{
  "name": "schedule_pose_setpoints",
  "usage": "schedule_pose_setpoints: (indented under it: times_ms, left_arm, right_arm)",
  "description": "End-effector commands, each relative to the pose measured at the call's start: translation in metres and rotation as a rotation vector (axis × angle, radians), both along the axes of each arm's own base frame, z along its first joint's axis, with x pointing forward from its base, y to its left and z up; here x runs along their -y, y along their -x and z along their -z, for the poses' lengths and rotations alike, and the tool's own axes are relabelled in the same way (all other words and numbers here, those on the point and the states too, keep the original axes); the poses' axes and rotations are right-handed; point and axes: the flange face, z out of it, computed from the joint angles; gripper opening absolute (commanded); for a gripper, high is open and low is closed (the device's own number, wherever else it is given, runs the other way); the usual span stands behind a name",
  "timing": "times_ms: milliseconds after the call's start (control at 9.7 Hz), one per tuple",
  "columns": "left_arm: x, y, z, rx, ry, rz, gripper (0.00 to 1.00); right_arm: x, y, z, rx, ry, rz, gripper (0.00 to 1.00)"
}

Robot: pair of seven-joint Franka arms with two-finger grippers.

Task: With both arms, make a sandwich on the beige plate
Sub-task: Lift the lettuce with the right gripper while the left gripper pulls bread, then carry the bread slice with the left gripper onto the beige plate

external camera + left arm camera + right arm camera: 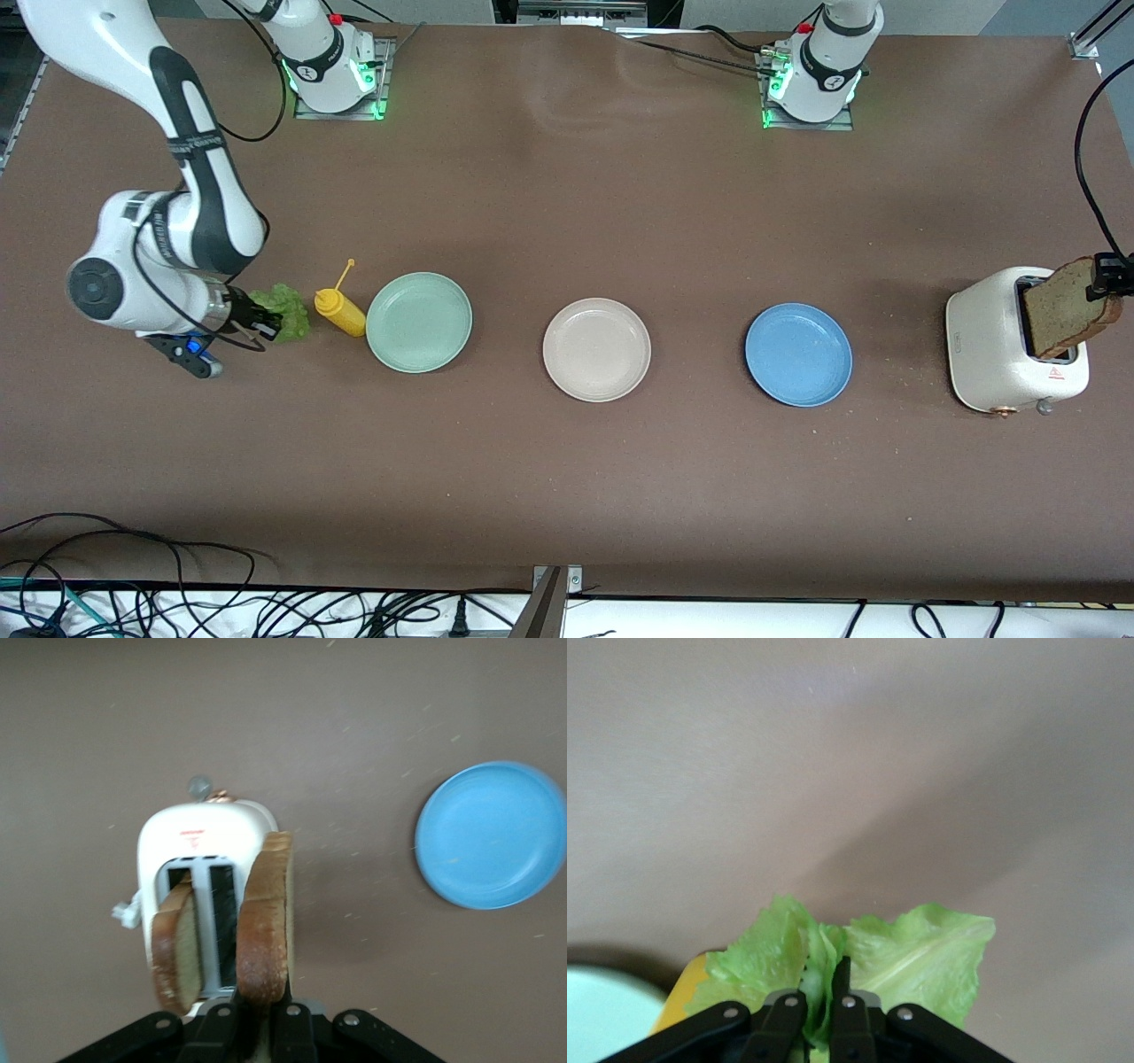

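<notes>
1. Front view: the round, faintly speckled beige plate (596, 349) sits bare at mid-table, between the mint-green plate (418, 321) and the blue plate (798, 354). I take it as landmark; nothing has been laid on it, so the sandwich is not begun.
2. Left gripper (1107, 276) is far out from the beige plate at the left arm's end of the table, over the white two-slot toaster (1010, 341). Fingers clenched on the crust edge of a square tan wholemeal bread slice (264, 923), held upright and fully clear of its slot. Probably an edge grip because only the top stood proud before the lift.
3. Left wrist view: a second bread slice (177, 948) leans in the neighbouring slot, untouched.
4. Right gripper (257, 323) is toward the right arm's end, past the mint-green plate and the yellow squeeze bottle (341, 311). Fingers pinched on the ruffled green lettuce leaf (859, 957) near its rib.
5. Judgement: bread goes to the beige plate first, so the lettuce likely waits.
</notes>
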Motion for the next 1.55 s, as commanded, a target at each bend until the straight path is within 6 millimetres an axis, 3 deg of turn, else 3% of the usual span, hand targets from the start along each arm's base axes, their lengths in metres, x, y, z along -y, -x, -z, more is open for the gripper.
schedule_pose_setpoints:
  times_ms: [0,206,309,619,928,1134,1340,1443]
  left_arm:
    - [0.015,-0.007,-0.009,0.014,0.132,-0.001,0.00]
    - [0.053,-0.011,0.003,-0.039,0.248,0.046,0.00]
    - [0.085,-0.015,0.010,-0.070,0.330,0.083,0.00]
    - [0.166,-0.029,0.054,-0.171,0.520,0.162,0.00]
    - [0.244,-0.032,0.077,-0.274,0.609,0.106,0.00]
    - [0.279,-0.036,0.111,-0.332,0.723,0.153,0.00]
    - [0.332,-0.035,0.146,-0.379,0.798,0.213,0.00]
    - [0.358,-0.035,0.154,-0.357,0.792,0.222,0.00]
  right_arm:
    - [0.013,-0.024,-0.074,-0.032,-0.017,-0.066,0.05]
    - [0.013,-0.031,-0.131,-0.044,-0.034,-0.087,0.07]
    - [0.010,-0.031,-0.159,-0.036,-0.035,-0.095,0.07]
    - [0.006,-0.012,-0.231,-0.023,-0.061,-0.157,0.06]
    - [0.002,-0.012,-0.231,-0.025,-0.063,-0.205,0.05]
    - [0.002,-0.012,-0.232,-0.021,-0.088,-0.271,0.05]
    - [-0.003,-0.012,-0.234,-0.020,-0.088,-0.285,0.05]
    - [-0.003,-0.010,-0.234,-0.030,-0.093,-0.285,0.05]
